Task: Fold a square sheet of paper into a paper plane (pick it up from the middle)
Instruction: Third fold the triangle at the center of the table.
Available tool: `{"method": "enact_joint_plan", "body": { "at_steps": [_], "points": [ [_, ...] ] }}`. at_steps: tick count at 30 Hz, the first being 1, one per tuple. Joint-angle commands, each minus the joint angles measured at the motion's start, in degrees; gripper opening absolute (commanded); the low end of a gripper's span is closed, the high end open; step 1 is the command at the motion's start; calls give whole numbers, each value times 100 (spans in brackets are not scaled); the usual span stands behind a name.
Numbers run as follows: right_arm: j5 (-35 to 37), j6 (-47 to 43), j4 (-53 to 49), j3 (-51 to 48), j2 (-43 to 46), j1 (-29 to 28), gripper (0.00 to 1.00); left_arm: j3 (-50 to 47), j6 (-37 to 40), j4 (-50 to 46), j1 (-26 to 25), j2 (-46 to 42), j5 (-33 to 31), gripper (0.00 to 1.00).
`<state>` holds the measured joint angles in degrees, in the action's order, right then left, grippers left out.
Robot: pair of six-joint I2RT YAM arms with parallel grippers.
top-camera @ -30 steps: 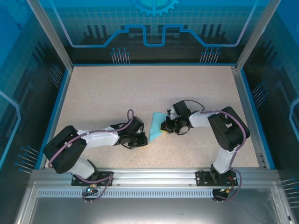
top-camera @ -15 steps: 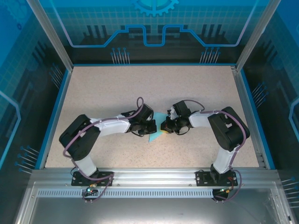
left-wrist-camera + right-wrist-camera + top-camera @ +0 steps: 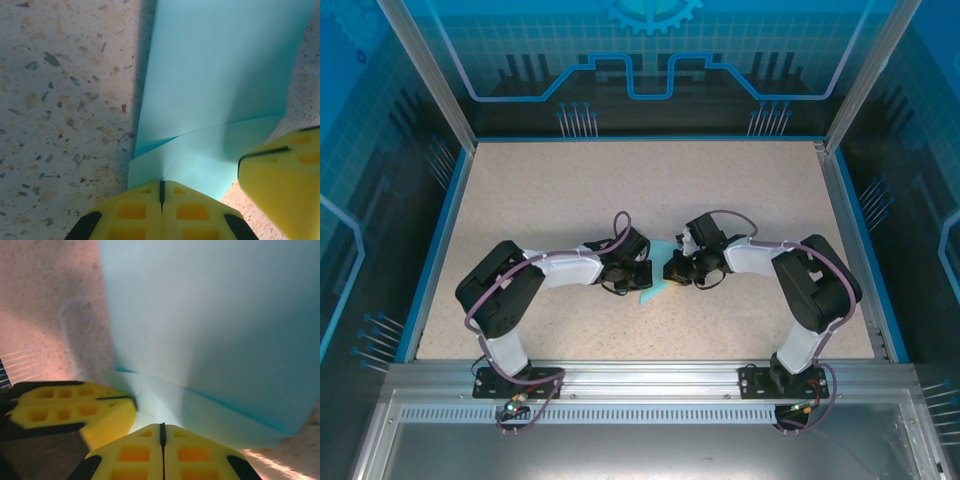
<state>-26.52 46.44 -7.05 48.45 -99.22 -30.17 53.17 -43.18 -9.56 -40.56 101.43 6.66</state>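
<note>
The turquoise-blue sheet of paper (image 3: 655,288) lies folded at the table's middle, mostly hidden between the two grippers. In the left wrist view the paper (image 3: 220,75) shows a diagonal flap edge, and its near edge runs into my left gripper (image 3: 161,189), which is shut on it. The right gripper's yellow fingers (image 3: 282,190) sit close at the right. My right gripper (image 3: 162,432) is shut on the same edge of the paper (image 3: 210,315), with the left gripper's fingers (image 3: 70,407) beside it. From above, left gripper (image 3: 648,272) and right gripper (image 3: 670,270) nearly touch.
The speckled beige table (image 3: 620,190) is bordered by a blue rim (image 3: 450,230) and enclosed by translucent blue walls. Both arms reach inward from their bases at the near edge, with open tabletop behind and to each side of them.
The left arm has swung right and forward from beside the paper, bringing its gripper onto the paper's left edge against the right gripper. The right arm has barely moved.
</note>
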Motion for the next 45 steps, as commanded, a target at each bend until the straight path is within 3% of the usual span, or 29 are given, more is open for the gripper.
{"method": "enact_joint_plan", "body": {
  "at_steps": [1,9,15,30,39,45],
  "points": [
    [24,50,-113,92,85,-207,6,-152,169,-263,22,180,-195,4],
    [75,190,198,-100,-464,-51,3,-105,247,-304,29,232,-220,4],
    [160,241,202,-454,-193,277,5,-121,309,-353,22,327,-310,2],
    [-533,49,401,-656,14,1386,7,-149,424,-463,22,407,-393,1],
    [-342,130,152,-423,632,864,11,-50,445,-475,25,391,-314,1],
    [-210,336,241,-128,134,361,9,-15,423,-455,28,378,-277,2]
  ]
}}
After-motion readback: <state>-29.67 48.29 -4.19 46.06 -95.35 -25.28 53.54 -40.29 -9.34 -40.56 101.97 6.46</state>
